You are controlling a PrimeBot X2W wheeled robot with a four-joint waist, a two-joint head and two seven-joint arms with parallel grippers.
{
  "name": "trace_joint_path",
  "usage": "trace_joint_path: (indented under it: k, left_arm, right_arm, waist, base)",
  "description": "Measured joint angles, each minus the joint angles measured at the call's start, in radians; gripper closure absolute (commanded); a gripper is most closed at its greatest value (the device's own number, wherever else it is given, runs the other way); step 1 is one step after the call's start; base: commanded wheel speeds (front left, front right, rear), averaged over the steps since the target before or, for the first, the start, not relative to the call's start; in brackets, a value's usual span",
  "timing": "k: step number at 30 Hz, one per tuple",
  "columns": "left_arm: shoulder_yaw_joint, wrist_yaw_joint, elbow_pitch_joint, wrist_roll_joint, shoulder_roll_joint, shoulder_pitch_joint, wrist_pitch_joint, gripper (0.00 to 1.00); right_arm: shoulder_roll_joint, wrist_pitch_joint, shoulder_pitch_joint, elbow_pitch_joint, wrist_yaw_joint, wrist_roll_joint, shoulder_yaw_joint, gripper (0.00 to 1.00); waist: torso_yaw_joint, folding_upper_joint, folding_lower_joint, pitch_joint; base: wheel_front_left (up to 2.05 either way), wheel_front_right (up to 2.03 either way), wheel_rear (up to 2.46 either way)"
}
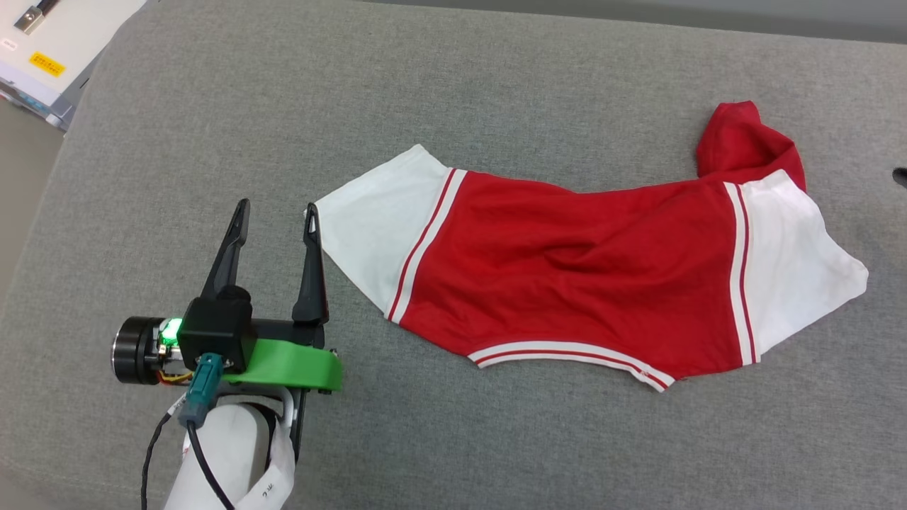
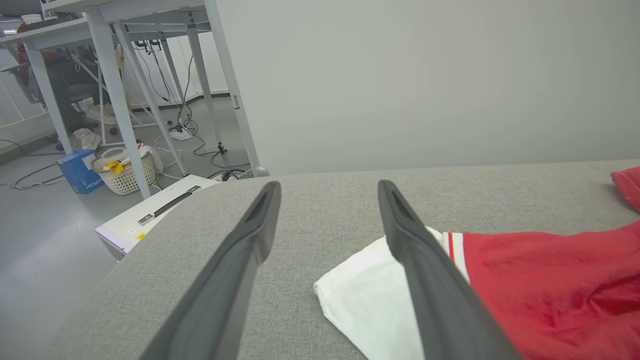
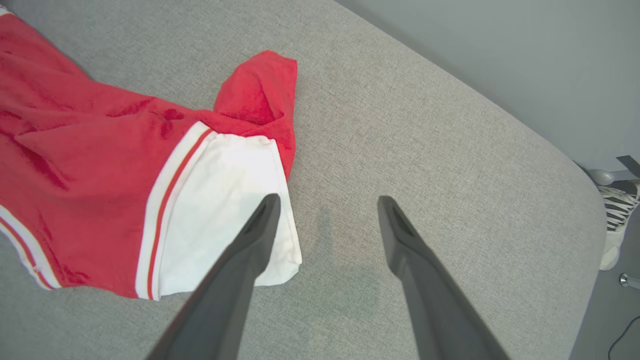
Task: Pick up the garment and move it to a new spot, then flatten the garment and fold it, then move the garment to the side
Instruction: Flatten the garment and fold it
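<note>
The shirt [image 1: 567,269] looks light, limp and a little slick, so expect it to sag and bunch. Take it by both white sleeves at once, near the striped seams. It lies spread across the grey pad [image 1: 283,92], with one red corner humped up at 1 o'clock. Your left claw [image 1: 278,207] stands wide apart and empty, with a sleeve just beside it at 3 o'clock. Your right claw [image 3: 328,200] is spread too and holds nothing; the other sleeve lies at its 9 o'clock.
</note>
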State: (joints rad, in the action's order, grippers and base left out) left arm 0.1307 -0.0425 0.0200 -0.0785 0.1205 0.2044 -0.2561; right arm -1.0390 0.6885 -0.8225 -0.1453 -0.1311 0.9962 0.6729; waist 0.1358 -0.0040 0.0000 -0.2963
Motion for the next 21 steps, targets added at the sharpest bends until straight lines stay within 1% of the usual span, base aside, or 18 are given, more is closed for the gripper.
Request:
trace_joint_path:
  k: [3, 6, 10, 16, 21]
  left_arm:
    - [0.000, 0.004, -0.003, 0.000, -0.005, 0.000, 0.000, 0.00]
    - [0.002, 0.011, -0.004, 0.003, -0.015, 0.002, 0.000, 0.00]
    - [0.003, 0.013, -0.005, 0.008, -0.023, 0.003, 0.000, 0.00]
    - [-0.003, 0.016, -0.005, 0.011, -0.028, 0.013, 0.000, 0.00]
    - [-0.004, 0.021, 0.000, 0.018, -0.033, 0.025, 0.000, 0.00]
  right_arm:
    - [-0.009, 0.104, 0.021, -0.007, 0.000, 0.026, -0.008, 0.00]
    - [-0.002, 0.152, 0.050, -0.030, 0.000, 0.031, -0.020, 0.00]
    - [0.023, 0.178, 0.087, -0.053, 0.000, 0.007, -0.022, 0.00]
    - [0.104, 0.170, 0.142, -0.141, 0.001, -0.050, -0.012, 0.00]
    - [0.113, 0.170, 0.145, -0.176, 0.001, -0.064, -0.006, 0.00]
  waist:
    - [0.009, 0.0000, 0.0000, -0.014]
    - [0.020, 0.0000, 0.0000, -0.029]
    - [0.033, 0.0000, 0.0000, -0.055]
    - [0.049, -0.0001, 0.0000, -0.098]
    - [0.058, -0.0001, -0.0001, -0.118]
  base:
    - [0.00, 0.00, 0.00]
    - [0.00, 0.00, 0.00]
    - [0.00, 0.00, 0.00]
    - [0.00, 0.00, 0.00]
    - [0.00, 0.00, 0.00]
